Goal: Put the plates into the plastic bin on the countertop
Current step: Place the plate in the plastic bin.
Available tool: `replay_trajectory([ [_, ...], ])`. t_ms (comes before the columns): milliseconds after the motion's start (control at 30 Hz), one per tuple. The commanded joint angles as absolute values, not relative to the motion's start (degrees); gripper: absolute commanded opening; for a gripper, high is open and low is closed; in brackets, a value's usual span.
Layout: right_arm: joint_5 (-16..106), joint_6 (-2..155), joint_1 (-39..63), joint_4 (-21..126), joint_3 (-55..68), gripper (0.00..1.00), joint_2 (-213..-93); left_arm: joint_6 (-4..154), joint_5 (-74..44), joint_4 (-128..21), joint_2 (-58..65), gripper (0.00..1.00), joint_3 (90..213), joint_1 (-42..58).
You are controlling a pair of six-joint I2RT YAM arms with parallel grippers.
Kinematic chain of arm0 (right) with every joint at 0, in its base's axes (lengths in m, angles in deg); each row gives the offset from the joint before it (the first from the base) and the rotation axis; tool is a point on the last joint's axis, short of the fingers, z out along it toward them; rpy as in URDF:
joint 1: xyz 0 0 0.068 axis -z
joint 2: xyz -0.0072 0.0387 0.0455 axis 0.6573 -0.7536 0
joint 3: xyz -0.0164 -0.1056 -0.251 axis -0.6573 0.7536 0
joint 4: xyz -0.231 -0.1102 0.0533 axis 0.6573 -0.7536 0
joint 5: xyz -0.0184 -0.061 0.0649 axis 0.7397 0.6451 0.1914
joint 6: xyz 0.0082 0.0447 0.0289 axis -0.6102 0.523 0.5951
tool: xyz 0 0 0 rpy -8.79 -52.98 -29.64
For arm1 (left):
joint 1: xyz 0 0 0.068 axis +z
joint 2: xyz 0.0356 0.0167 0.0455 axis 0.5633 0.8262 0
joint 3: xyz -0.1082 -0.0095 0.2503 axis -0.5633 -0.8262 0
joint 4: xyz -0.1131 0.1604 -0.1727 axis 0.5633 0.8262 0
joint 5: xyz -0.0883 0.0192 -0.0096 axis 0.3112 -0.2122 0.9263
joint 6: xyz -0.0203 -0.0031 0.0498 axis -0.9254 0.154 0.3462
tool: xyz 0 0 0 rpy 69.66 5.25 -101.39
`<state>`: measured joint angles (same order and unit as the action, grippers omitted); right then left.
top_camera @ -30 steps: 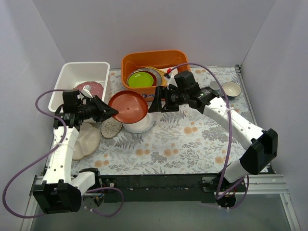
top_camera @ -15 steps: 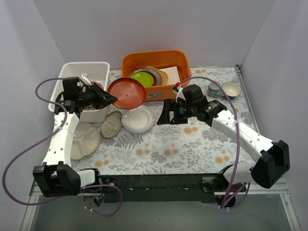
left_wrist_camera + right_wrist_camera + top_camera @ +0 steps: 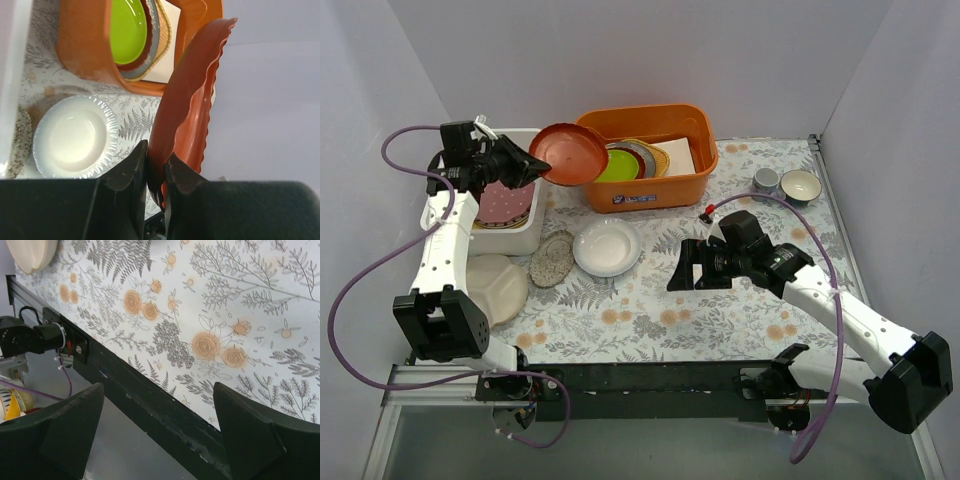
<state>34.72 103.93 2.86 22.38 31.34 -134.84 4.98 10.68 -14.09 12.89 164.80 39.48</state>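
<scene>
My left gripper [image 3: 527,163] is shut on the rim of the red-orange scalloped plate [image 3: 570,153], held tilted in the air between the plastic bin [image 3: 506,238] and the orange tub. In the left wrist view the jaws pinch that plate [image 3: 190,90] edge-on at the gripper [image 3: 157,162]. A pink plate [image 3: 503,200] lies in the bin. A plain white plate [image 3: 607,247], a speckled oval plate [image 3: 552,260] and a cream plate [image 3: 492,290] rest on the countertop [image 3: 720,310]. My right gripper [image 3: 682,272] hangs open and empty over the countertop [image 3: 225,300].
The orange tub [image 3: 650,190] at the back holds a lime-green plate [image 3: 615,165] and other dishes. Two cups [image 3: 783,184] stand at the back right. The table's dark front rail [image 3: 150,395] shows below my right gripper [image 3: 157,405].
My left arm carried the red-orange plate from above the white plate up and back toward the bin. The right arm drew back toward the near right, its jaws widening.
</scene>
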Motion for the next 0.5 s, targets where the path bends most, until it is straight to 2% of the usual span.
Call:
replay_trajectory([
  [0,35.4,104.7,3.0,21.9,34.9,0.97,-131.6,4.5,11.3,-13.6,13.7,0.0,168.5,42.9],
  [233,35.1,105.2,3.0,22.3,37.4,0.97,-130.9,2.4,7.8,-12.9,14.3,0.0,168.4,49.5],
  [467,34.0,104.4,3.0,22.1,37.1,0.97,-133.1,-0.8,3.4,-15.2,14.3,0.0,167.2,52.0],
])
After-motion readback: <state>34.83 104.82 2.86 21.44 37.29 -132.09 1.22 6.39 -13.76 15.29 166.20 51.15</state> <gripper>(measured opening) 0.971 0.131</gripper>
